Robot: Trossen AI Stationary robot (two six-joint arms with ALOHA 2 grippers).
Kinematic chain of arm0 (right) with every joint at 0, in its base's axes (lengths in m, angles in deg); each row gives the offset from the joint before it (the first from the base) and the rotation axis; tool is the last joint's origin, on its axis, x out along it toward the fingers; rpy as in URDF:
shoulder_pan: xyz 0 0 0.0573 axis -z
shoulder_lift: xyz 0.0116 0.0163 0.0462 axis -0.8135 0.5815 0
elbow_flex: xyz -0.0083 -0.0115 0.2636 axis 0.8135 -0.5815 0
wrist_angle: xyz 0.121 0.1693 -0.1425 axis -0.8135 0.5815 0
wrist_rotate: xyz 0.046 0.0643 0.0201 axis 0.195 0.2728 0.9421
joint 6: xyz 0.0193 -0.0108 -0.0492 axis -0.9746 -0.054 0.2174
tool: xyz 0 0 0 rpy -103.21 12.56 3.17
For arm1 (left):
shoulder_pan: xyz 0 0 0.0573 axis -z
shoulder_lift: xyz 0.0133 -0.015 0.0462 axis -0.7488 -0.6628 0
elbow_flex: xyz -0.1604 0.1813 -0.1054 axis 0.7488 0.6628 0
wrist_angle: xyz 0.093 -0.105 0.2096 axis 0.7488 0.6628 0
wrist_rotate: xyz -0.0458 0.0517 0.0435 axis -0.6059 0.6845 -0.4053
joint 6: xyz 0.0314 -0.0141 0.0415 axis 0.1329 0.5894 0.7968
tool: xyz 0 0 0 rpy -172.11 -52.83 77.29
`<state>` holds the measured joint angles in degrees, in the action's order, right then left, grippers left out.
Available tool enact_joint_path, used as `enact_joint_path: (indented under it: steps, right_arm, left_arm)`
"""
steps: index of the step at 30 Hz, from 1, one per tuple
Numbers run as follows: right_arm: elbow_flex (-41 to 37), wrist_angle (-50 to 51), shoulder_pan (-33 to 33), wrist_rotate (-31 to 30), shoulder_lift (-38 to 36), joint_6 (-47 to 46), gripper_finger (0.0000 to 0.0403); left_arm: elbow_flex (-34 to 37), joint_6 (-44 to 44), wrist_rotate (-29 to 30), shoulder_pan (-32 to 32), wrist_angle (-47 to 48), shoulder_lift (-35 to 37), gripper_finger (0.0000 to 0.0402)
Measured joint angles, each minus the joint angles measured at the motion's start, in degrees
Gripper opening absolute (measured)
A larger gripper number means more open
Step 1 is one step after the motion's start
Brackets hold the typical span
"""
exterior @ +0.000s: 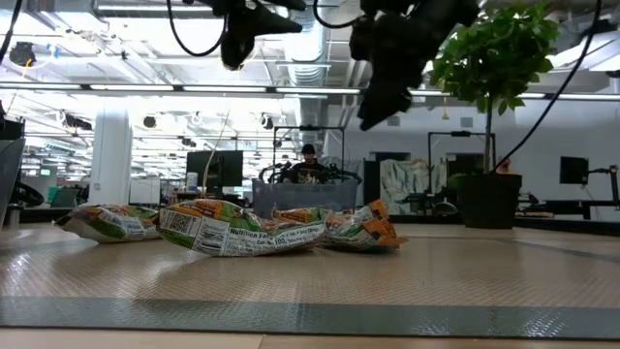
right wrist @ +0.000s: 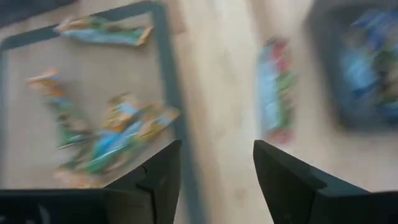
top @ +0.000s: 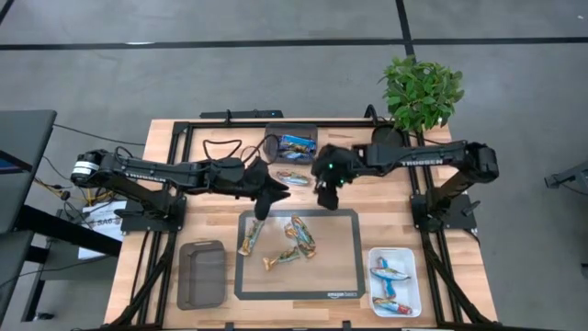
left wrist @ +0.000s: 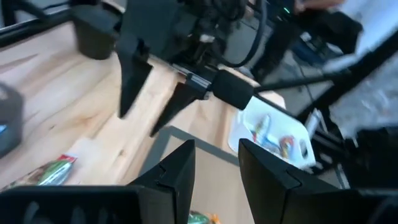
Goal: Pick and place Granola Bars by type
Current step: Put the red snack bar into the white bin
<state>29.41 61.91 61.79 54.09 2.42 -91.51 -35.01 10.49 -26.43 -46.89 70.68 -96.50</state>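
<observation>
Four Granola Bars [top: 301, 234] in brown-orange wrappers lie on the grey-bordered mat [top: 342, 276]; the low view shows them too [exterior: 232, 231]. A white bar with red and blue [top: 294, 179] lies on the wood beyond the mat's far edge, also in the right wrist view [right wrist: 273, 90]. My left gripper [top: 261, 210] hangs open above the mat's far left corner, its fingers [left wrist: 180, 171] with nothing between them. My right gripper [top: 323, 198] hangs open above the mat's far edge, near the loose bar, and is also empty [right wrist: 217, 180].
A dark bin [top: 296, 144] with blue bars stands at the far middle. An empty dark bin [top: 202, 273] sits near left. A white tray [top: 395, 280] with white bars sits near right. A potted plant [top: 421, 92] stands at the far right corner.
</observation>
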Motion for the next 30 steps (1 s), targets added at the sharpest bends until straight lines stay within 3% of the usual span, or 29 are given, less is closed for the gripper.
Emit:
enact_joint_path:
  steps: [5,13,20,30]
  right_arm:
    - [0.0,-4.6,3.6,-3.5,2.2,7.8,0.019]
    - [0.5,-6.9,6.9,-6.4,12.6,8.5,0.0221]
    - [5.2,-6.6,7.3,-6.0,21.6,8.6,0.023]
    - [11.8,-2.8,6.9,-1.3,26.4,8.8,0.0231]
  left_arm:
    - [0.0,-4.8,4.5,-0.9,-0.1,0.0,0.0116]
    - [0.0,-6.8,6.6,-1.8,-0.2,0.0,0.0116]
    - [0.0,-6.8,6.8,-1.8,-0.1,0.0,0.0116]
    - [0.0,-6.8,6.5,-1.8,0.0,0.0,0.0116]
